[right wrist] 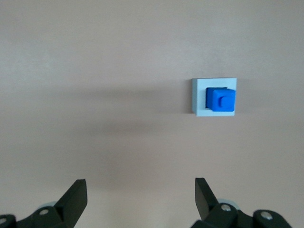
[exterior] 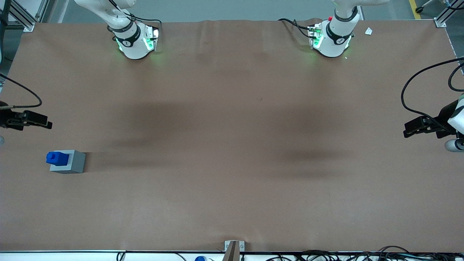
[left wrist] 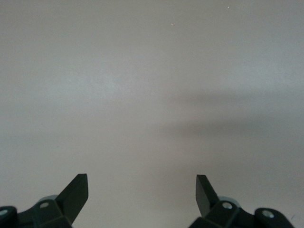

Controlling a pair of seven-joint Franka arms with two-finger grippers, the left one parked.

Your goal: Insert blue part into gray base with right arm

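Note:
The blue part [exterior: 57,158] sits in the recess of the gray base [exterior: 70,162], standing proud of its top face, on the brown table toward the working arm's end. Both also show in the right wrist view: the blue part [right wrist: 221,99] in the gray base [right wrist: 199,97]. My right gripper [exterior: 42,122] hangs above the table, farther from the front camera than the base and apart from it. In the wrist view the gripper [right wrist: 141,192] is open and empty, its fingers [right wrist: 75,195] wide apart over bare table.
The brown table [exterior: 232,145] stretches wide. Both arm bases [exterior: 136,41] stand at the table's edge farthest from the front camera. Cables [exterior: 326,255] and a small bracket [exterior: 233,248] lie along the edge nearest it.

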